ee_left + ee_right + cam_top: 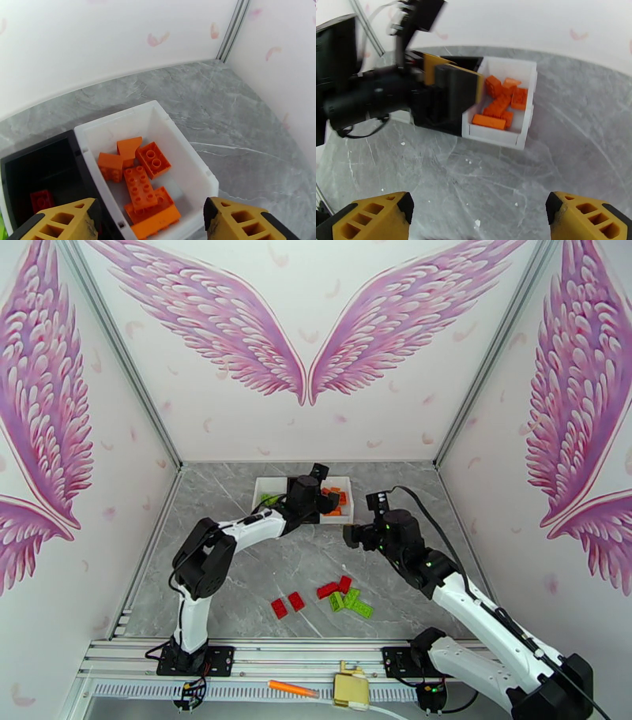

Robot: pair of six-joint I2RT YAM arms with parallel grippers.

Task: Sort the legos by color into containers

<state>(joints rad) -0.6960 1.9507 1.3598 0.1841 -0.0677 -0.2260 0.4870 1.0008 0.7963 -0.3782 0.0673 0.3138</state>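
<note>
L fingers [65, 221] spread wide, empty, above white tray [183, 164] w/ approx 6 orange legos [140, 189]. Black tray [23, 169] touching it holds at least 2 red legos [40, 200]. R fingers [375, 215] spread, empty. Tabletop [237, 571]: 4 red legos [296, 601], 3 green legos [351, 599] loose.

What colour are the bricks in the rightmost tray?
Bricks are orange; clearest in the left wrist view.

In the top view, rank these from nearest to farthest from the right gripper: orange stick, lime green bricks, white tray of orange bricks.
From the right gripper:
1. White tray of orange bricks, just beyond it.
2. Lime green bricks, on the table nearer the arm bases.
3. Orange stick, on the front rail.
</note>
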